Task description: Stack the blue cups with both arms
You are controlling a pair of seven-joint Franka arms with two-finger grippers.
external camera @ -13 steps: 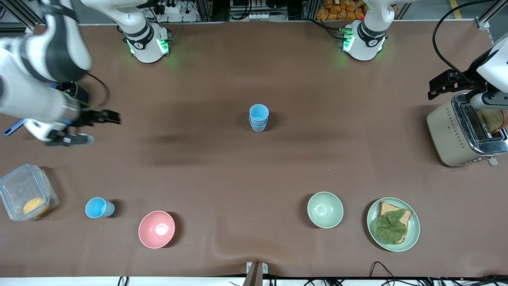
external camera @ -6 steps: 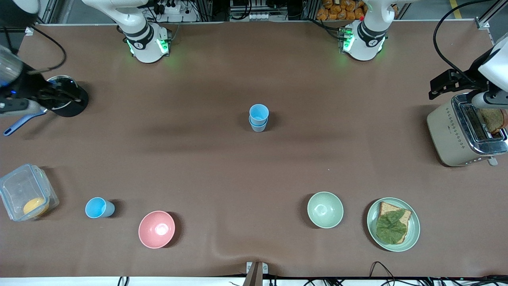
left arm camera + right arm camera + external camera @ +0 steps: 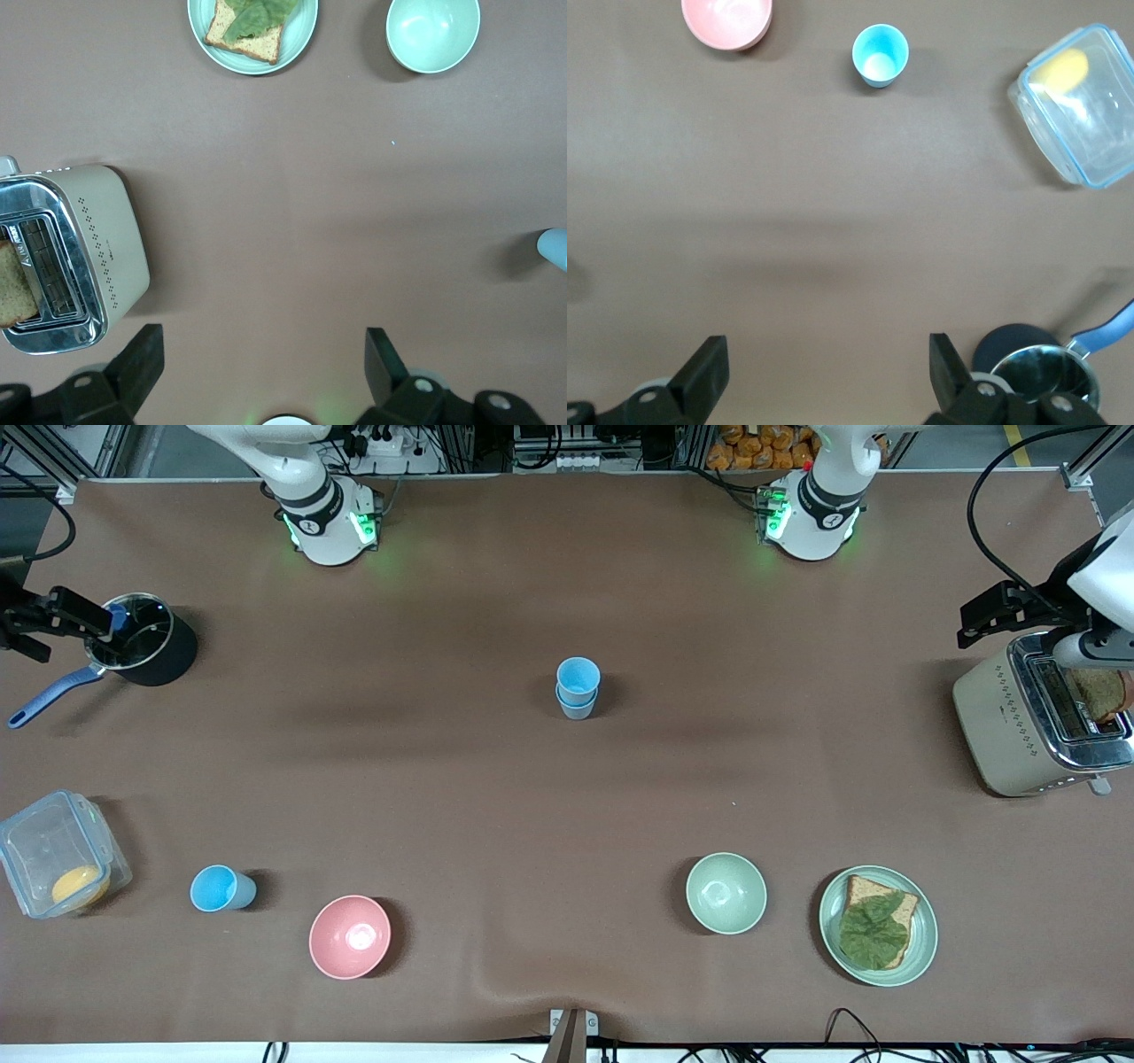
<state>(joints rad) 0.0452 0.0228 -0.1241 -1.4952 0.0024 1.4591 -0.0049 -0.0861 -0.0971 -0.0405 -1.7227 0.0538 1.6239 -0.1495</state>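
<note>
A bright sky-blue cup sits nested in a paler grey-blue cup; these stacked blue cups stand upright at the middle of the table, and their edge shows in the left wrist view. Another sky-blue cup stands alone near the front camera toward the right arm's end, and it also shows in the right wrist view. My right gripper is open and empty beside the saucepan, with bare table between its jaws. My left gripper is open and empty above the toaster's end.
A pink bowl, a pale green bowl and a plate with bread and lettuce lie near the front camera. A clear lidded container and a black saucepan are at the right arm's end. A toaster is at the left arm's end.
My right arm has swung up and further out toward the right arm's end, uncovering the saucepan. The left arm and all the cups have not moved.
</note>
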